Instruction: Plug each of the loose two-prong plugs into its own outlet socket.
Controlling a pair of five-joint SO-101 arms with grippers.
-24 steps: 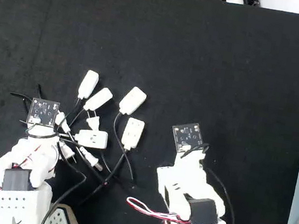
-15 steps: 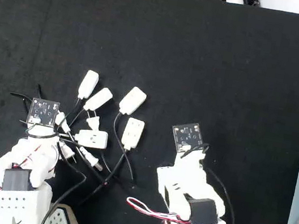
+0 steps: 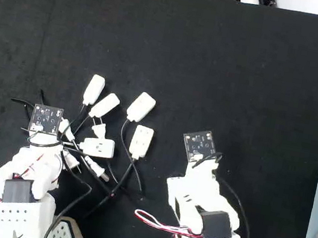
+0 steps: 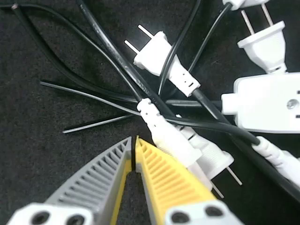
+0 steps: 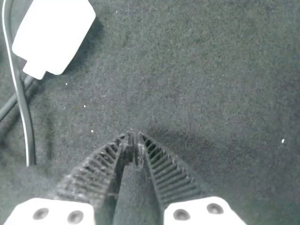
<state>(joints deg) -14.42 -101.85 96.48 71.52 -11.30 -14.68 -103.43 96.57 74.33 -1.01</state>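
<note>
Where the loose two-prong plugs are concerned, the left wrist view records three with prongs bare. The first plug (image 4: 157,51) lies across the black cords (image 4: 98,42). The second plug (image 4: 266,43) lies just beside a white socket block (image 4: 267,101). The third plug (image 4: 194,150) lies with its cord end just beside my left jaws. All three rest in one tangle on the black worktop (image 4: 42,140).

My left jaws are closed tip to tip and grip nothing, low over the cloth at the edge of that tangle.

From above, further white sockets fan out beyond the tangle: a slim socket (image 3: 93,90), a second slim socket (image 3: 104,105), a broad socket (image 3: 141,107) and a lower socket (image 3: 141,142), each trailing a cord.

My right arm (image 3: 201,193) stands beside this cluster, apart from it. My right jaws are likewise closed and hold nothing. They sit over bare cloth, with one white outlet body (image 5: 54,35) and its cord (image 5: 18,103) lying off to the side, not touching them.
</note>
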